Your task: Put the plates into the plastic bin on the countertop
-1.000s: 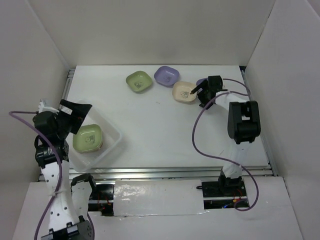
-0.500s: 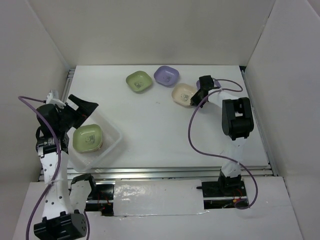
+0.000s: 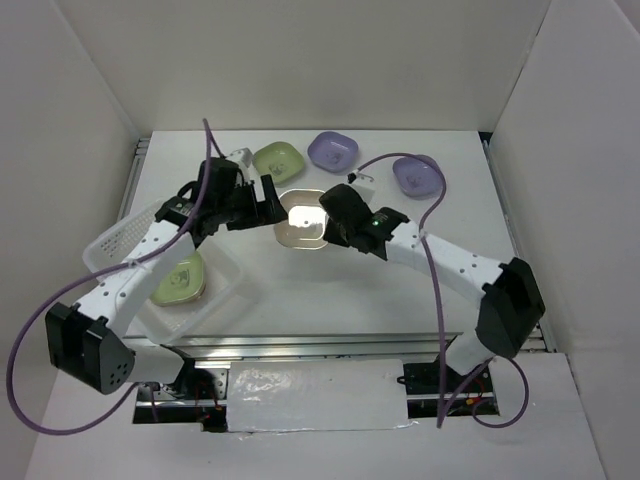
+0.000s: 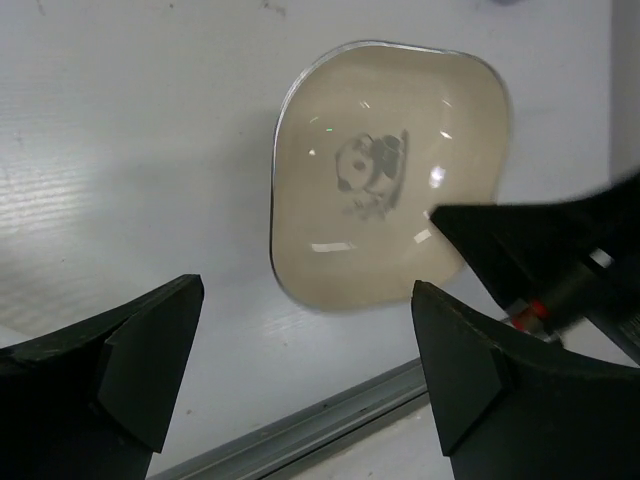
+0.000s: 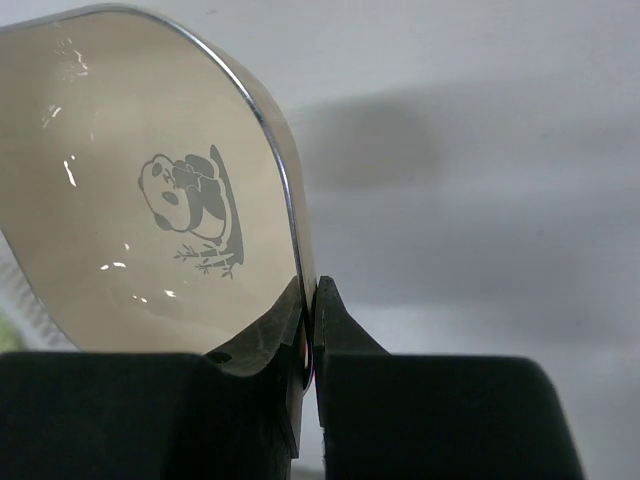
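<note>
cream plate point(image 5: 150, 200): smooth gloss glaze w/ bright glints; thin dark shiny edge.
purple plate point(image 3: 333, 150), green plate point(image 3: 279, 157): smooth, slight sheen.
plastic bin point(image 3: 112, 238): transl. wht plastic, ribbed walls.
countertop point(image 3: 330, 290): matt wht, fine grain.
rail point(image 3: 350, 345): bare metal.
left gripper point(image 4: 305, 345), right gripper point(image 5: 312, 300): matt blk plastic.
cable point(image 3: 437, 290): smooth purple sheath.

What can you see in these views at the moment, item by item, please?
Cream plate: one, cream, mid-table, held by its rim.
Green plates: two, green, one at the far edge, one in the bin.
Purple plates: two, purple, far edge and far right.
Plastic bin: one, translucent white, near left.
Countertop: one, white.
Left jaws: one pair, black, open near the cream plate.
Right jaws: one pair, black, shut on the cream plate's rim.
</note>
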Motion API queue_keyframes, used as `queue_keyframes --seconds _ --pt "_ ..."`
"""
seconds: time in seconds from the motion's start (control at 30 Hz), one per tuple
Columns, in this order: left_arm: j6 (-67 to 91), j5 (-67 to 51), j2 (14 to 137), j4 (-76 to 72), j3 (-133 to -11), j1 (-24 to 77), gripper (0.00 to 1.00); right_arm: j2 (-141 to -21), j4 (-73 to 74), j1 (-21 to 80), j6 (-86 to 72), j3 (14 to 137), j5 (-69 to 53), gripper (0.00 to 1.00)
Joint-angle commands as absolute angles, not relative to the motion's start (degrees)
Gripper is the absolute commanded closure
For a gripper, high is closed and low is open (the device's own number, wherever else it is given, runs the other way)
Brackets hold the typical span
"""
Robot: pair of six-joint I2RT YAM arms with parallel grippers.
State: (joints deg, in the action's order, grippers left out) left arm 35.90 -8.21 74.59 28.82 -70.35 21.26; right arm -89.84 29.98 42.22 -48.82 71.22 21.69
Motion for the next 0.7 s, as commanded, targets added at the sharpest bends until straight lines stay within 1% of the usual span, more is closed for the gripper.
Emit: queue_keyframes --seconds 0.0,0.07,0.1,0.17,0.2,0.23,0.33,0.37,0.4,0.43,0.47,0.5,0.53,0.57,0.6,0.67 --pt "33.1 2.9 77.9 33.0 -73.7 24.9 0.03 -84.0 33.4 45.2 -50.9 71.1 26.4 1.00" --pt "33.2 6.9 80.9 33.9 -75.6 28.0 0.08 -82.9 35.2 48.4 -51.8 71.9 27.9 1.00" --pt "33.5 8.2 81.8 35.0 -76.8 29.6 0.19 -81.9 35.9 49.3 -51.9 72.1 28.5 1.00" --pt "34.3 10.5 83.6 35.4 -77.3 30.8 0.31 -80.3 35.8 50.9 -52.3 71.8 28.7 1.00" --pt "34.5 10.7 83.9 35.2 -77.3 31.1 0.40 -79.8 35.3 51.2 -52.2 71.6 28.2 1.00" --pt "35.0 10.9 84.1 34.5 -77.0 31.8 0.66 -79.4 35.2 51.3 -52.3 71.4 28.0 1.00" --pt "36.7 13.4 84.2 36.0 -77.7 32.5 1.00 -78.1 35.6 52.3 -52.3 71.2 28.3 1.00" --pt "37.2 15.0 83.9 36.6 -78.0 32.6 1.00 -77.3 35.2 52.5 -52.1 70.9 28.7 0.98" --pt "37.9 16.2 83.6 37.2 -78.3 32.3 1.00 -76.7 35.2 52.3 -52.1 70.5 28.7 0.84" --pt "40.0 17.4 82.0 38.0 -78.1 31.6 1.00 -76.3 35.1 51.9 -52.3 69.4 28.8 0.54" --pt "41.0 18.4 81.0 39.2 -77.6 30.4 1.00 -74.8 35.2 51.2 -52.8 68.6 28.9 0.09" --pt "42.8 18.5 77.4 39.5 -75.1 25.9 1.00 -73.8 35.1 49.5 -53.1 67.5 28.4 0.02" --pt "46.0 17.8 75.2 39.8 -73.0 22.8 1.00 -72.8 34.5 48.3 -53.2 65.0 27.7 0.00" --pt "47.8 17.1 72.4 39.6 -70.7 19.2 1.00 -70.1 33.4 47.1 -53.1 63.3 26.7 0.00" --pt "50.6 13.9 66.1 39.3 -65.0 11.1 1.00 -68.8 32.4 44.6 -52.0 59.7 24.2 0.00" --pt "52.4 10.7 59.1 37.0 -58.9 2.6 1.00 -65.6 29.3 42.6 -51.3 56.6 22.0 0.00"
